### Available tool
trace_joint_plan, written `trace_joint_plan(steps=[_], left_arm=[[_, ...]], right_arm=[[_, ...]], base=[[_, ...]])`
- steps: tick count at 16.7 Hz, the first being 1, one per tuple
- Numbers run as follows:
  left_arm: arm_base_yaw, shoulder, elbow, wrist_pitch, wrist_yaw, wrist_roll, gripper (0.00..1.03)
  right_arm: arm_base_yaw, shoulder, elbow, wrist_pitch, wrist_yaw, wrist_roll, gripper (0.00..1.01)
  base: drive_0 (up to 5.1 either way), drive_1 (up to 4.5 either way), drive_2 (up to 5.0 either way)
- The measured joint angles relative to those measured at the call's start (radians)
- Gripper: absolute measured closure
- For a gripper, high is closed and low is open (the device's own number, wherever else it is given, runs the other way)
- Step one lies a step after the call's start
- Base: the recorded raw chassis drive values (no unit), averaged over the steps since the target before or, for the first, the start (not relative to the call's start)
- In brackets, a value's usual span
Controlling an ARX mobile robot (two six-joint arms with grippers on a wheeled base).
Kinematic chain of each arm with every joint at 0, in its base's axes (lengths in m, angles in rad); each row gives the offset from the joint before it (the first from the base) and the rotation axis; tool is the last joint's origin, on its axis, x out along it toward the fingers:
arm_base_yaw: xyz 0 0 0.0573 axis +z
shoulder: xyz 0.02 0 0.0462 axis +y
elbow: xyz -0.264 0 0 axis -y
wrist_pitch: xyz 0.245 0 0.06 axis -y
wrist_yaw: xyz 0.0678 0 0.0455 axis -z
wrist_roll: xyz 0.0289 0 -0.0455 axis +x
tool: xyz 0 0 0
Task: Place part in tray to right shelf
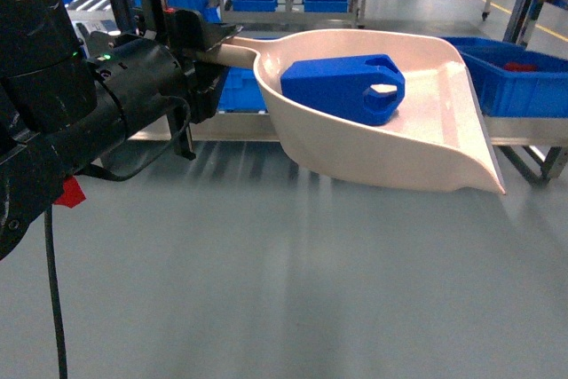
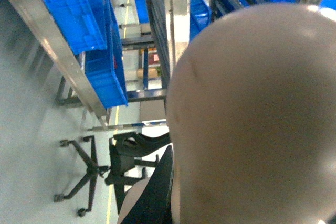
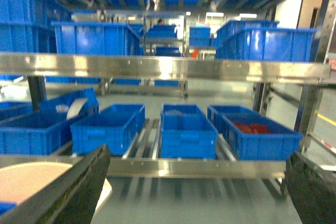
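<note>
The tray (image 1: 417,144) is the landmark here — a pale beige scoop held in the air above the grey floor (image 1: 284,290), its wide flat lip pointing toward the right of the head view and tilted slightly downward. Inside the tray's bowl, toward the handle end, lies the part (image 1: 342,86), a bright-blue block resting on its side with its hooked cut-out turned toward the lip. The part touches the tray's floor and sits well back from the lip.

At the tray's handle end, the left gripper (image 1: 206,51) has its jaws clenched around the straight handle (image 1: 235,51), with the black arm stretching away from the tray to the left. In the left wrist view the tray's rounded underside (image 2: 252,124) fills most of the picture, and beyond it an office chair (image 2: 113,163) stands on the floor.

Behind the tray stands the right shelf (image 1: 524,130), a stainless-steel rack whose shiny front rail runs past the tray's lip; a blue crate (image 1: 519,77) sits on it just beyond the lip — red items lie inside that crate.

The right gripper (image 3: 197,192) shows in its own wrist view with jaws spread wide and nothing between them, facing the shelf (image 3: 168,167) and its row of crates (image 3: 188,132). A corner of the tray (image 3: 31,179) appears beside the left finger.
</note>
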Motion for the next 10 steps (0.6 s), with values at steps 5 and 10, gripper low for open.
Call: trace_joint_plan(steps=[5,10], left_arm=[[0.000,0.000,0.000,0.000,0.000,0.000,0.87],[0.000,0.000,0.000,0.000,0.000,0.000,0.87]], right_arm=[[0.000,0.000,0.000,-0.001,0.000,0.000,0.03],[0.000,0.000,0.000,-0.003,-0.001,0.000,0.03]], base=[[0.0,0.00,0.0],[0.0,0.00,0.0]])
